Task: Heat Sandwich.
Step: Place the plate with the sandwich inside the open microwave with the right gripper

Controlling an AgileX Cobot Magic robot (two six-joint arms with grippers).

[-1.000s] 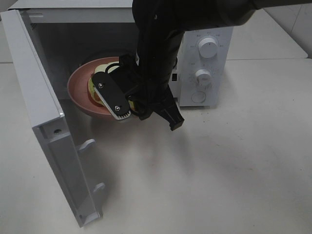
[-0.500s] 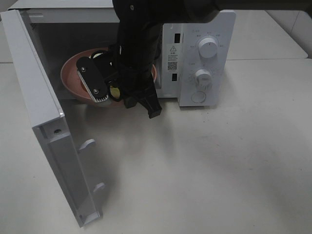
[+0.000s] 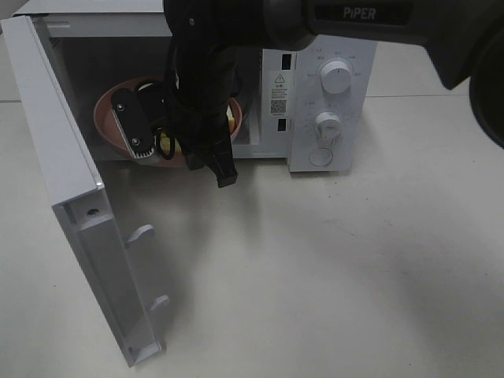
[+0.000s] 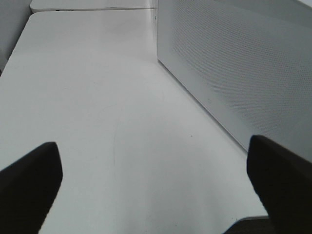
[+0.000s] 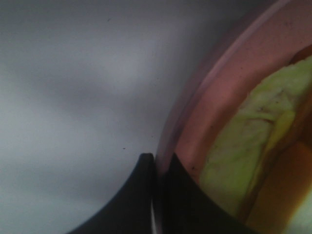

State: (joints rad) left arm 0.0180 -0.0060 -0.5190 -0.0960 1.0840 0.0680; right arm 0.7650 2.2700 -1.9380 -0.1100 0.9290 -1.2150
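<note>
The white microwave (image 3: 331, 94) stands at the back with its door (image 3: 71, 197) swung open to the left. My right gripper (image 3: 177, 150) reaches into the cavity and is shut on the rim of the round pink plate (image 3: 106, 118). The sandwich (image 3: 231, 118) lies on the plate, mostly hidden by the arm. The right wrist view shows the fingertips (image 5: 156, 168) pinched on the plate rim (image 5: 204, 112), with the pale yellow-green and orange sandwich (image 5: 243, 146) beside them. My left gripper (image 4: 156, 195) is open and empty over the table.
The microwave's two knobs (image 3: 336, 76) and front panel are to the right of the cavity. A perforated white microwave wall (image 4: 234, 63) runs beside my left gripper. The white table (image 3: 354, 268) stretches out in front of the microwave.
My right gripper has carried the plate with the sandwich back and to the left, from the cavity's mouth deeper into the microwave.
</note>
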